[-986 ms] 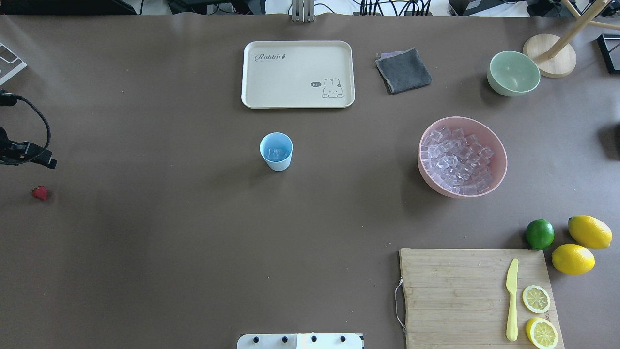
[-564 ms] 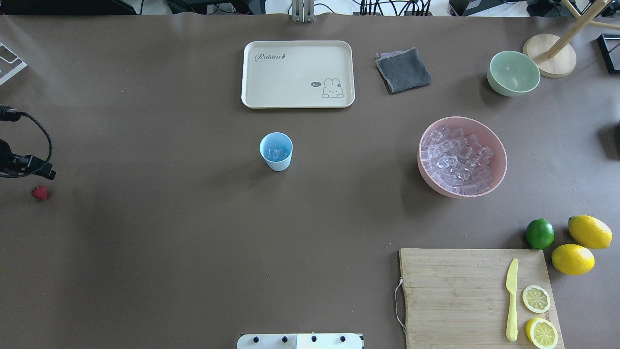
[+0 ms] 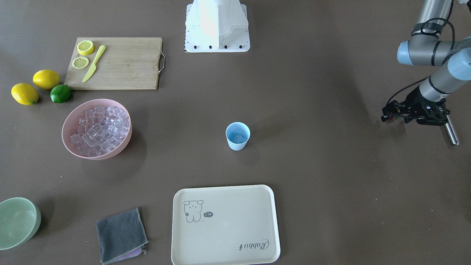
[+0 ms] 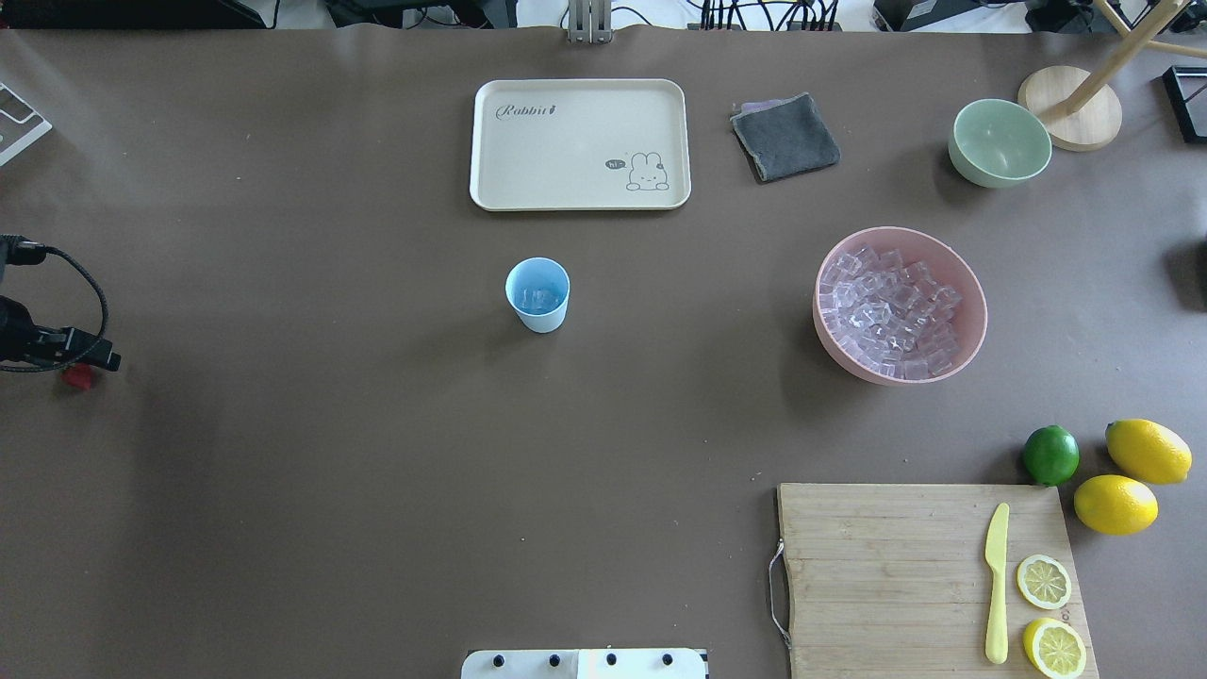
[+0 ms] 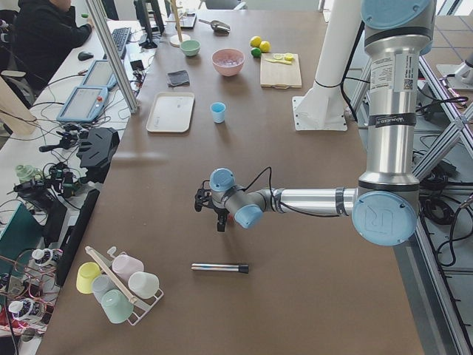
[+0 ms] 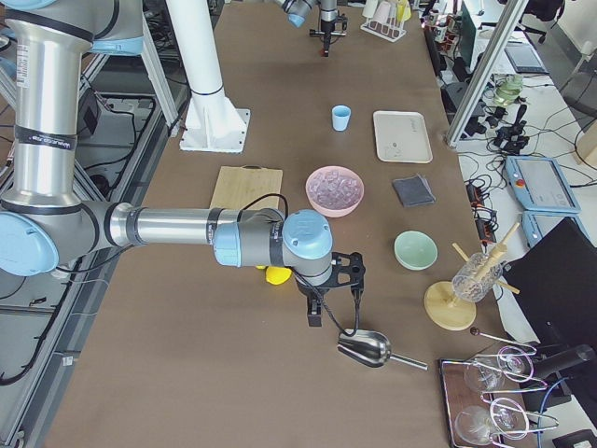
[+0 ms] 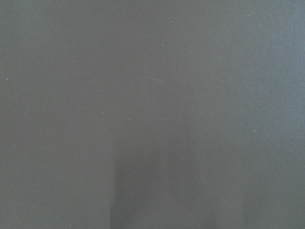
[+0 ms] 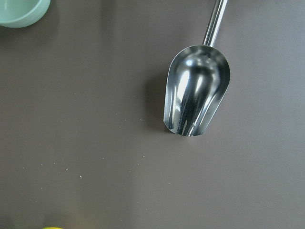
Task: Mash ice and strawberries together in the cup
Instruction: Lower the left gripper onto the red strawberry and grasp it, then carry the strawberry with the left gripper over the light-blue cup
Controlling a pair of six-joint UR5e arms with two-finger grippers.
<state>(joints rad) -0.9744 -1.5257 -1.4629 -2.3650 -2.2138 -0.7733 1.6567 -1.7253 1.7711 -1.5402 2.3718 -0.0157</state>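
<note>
The pale-blue cup (image 4: pixel 537 294) stands upright mid-table with a few ice cubes (image 4: pixel 538 300) inside; it also shows in the front view (image 3: pixel 237 136). More ice (image 4: pixel 886 311) fills the pink bowl (image 4: pixel 976 325). The red strawberry (image 4: pixel 79 378) lies at the far left edge, partly hidden under my left gripper (image 4: pixel 58 347), which hovers right over it; I cannot tell if its jaws are open. My right gripper (image 6: pixel 315 315) hangs near a metal scoop (image 8: pixel 195 95) lying on the table, and I cannot tell its state.
A cream tray (image 4: pixel 580 143), grey cloth (image 4: pixel 785 137) and pale-green bowl (image 4: pixel 1000 141) lie at the back. A cutting board (image 4: pixel 886 575) with knife and lemon halves, two lemons and a lime (image 4: pixel 1050 455) sit front right. A metal rod (image 3: pixel 450 133) lies beside the left arm.
My left gripper has moved toward the robot's side of the table and now sits over the strawberry, covering part of it. Nothing else has moved.
</note>
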